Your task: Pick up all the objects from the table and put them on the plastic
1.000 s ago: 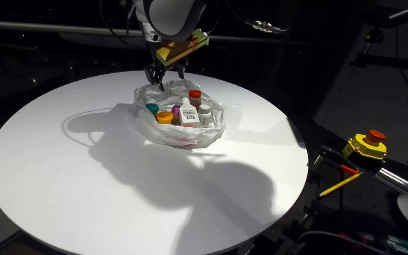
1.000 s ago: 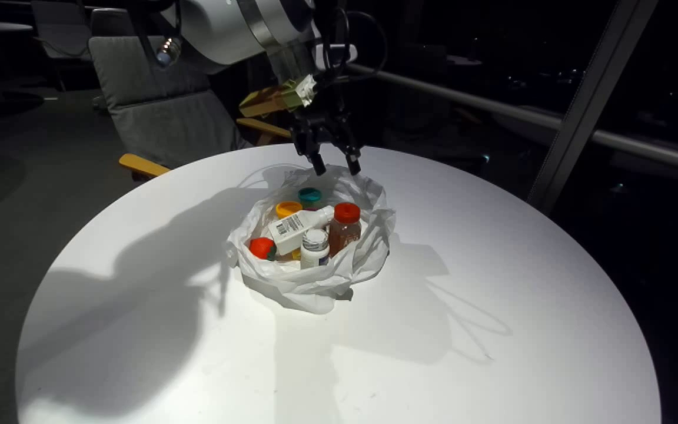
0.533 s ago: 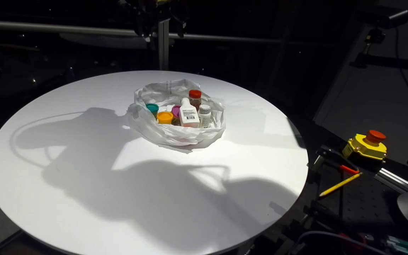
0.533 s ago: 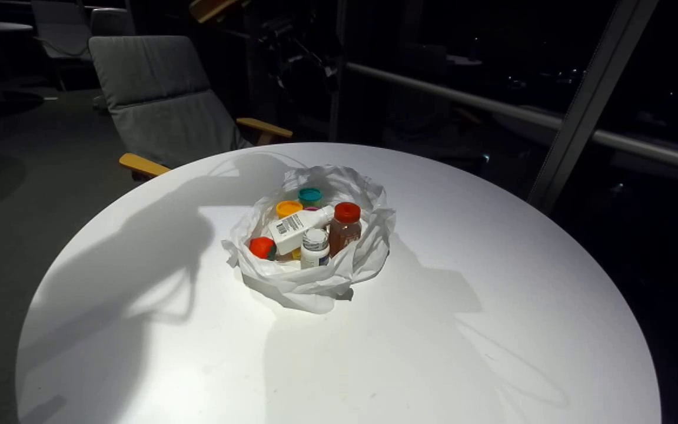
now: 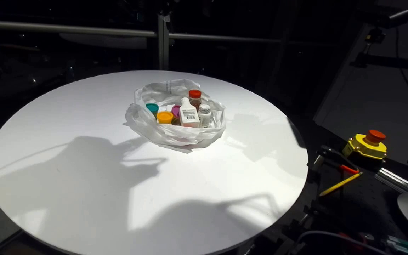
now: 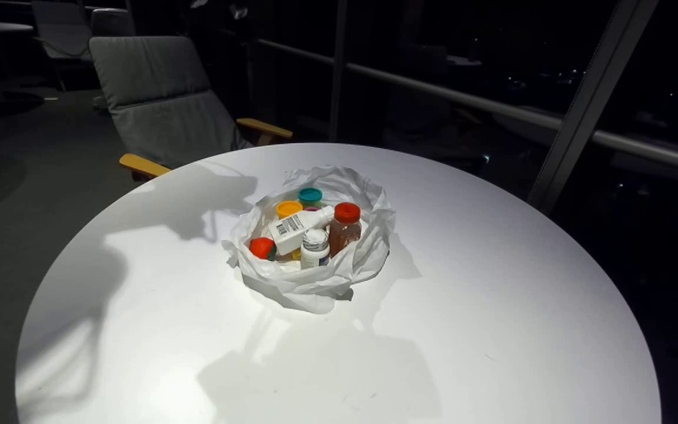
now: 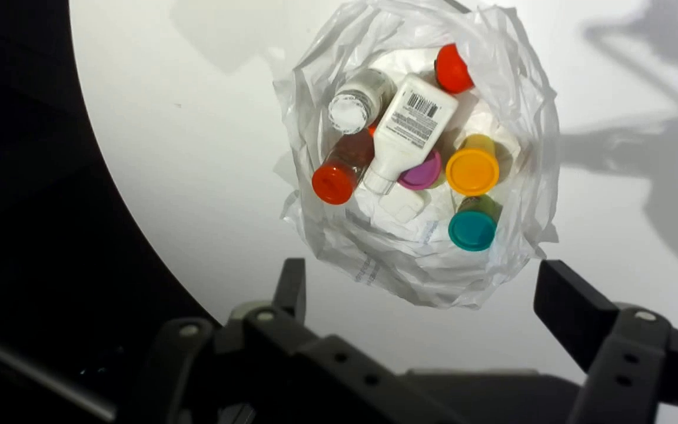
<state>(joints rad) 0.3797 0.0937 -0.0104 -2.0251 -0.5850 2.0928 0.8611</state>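
The objects [image 7: 414, 121] lie in the plastic [image 7: 368, 250], well below the end effector [image 7: 421, 287].

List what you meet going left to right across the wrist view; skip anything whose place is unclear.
One tool fingertip → red-lidded bottle → purple-lidded tub → orange-lidded tub → other tool fingertip
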